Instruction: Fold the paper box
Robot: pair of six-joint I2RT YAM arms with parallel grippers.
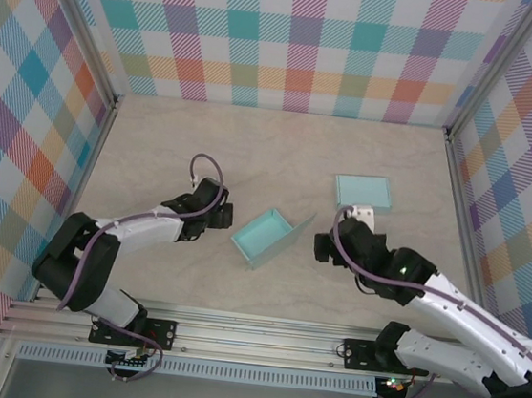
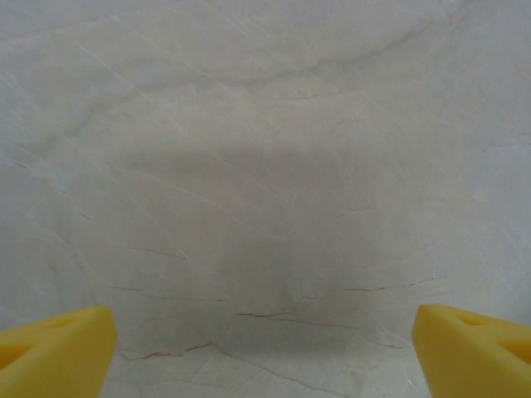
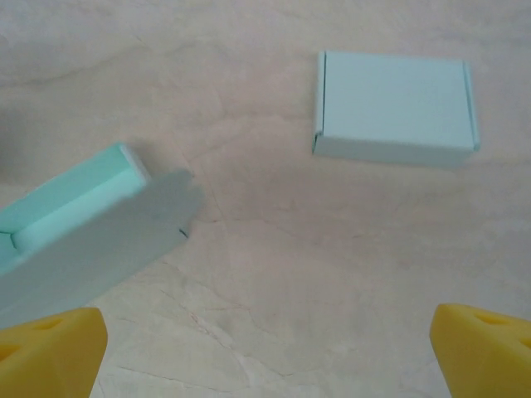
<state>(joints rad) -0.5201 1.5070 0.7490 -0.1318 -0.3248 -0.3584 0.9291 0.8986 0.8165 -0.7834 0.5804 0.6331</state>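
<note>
The paper box [image 1: 264,234] lies in the middle of the table as an open teal tray, its lid flap [image 1: 292,238] standing up along the right side. In the right wrist view the tray [image 3: 70,203] and its grey-looking flap [image 3: 99,249] sit at the left. My left gripper [image 1: 220,216] rests just left of the box, open; its yellow fingertips [image 2: 58,348] stand wide apart over bare table. Just right of the flap, my right gripper [image 1: 324,246] is open too, its yellow fingertips [image 3: 50,352] holding nothing.
A second teal box [image 1: 363,190], folded shut, lies at the back right; it is also in the right wrist view [image 3: 394,108]. Plaid walls enclose the table on three sides. An aluminium rail [image 1: 260,338] runs along the near edge.
</note>
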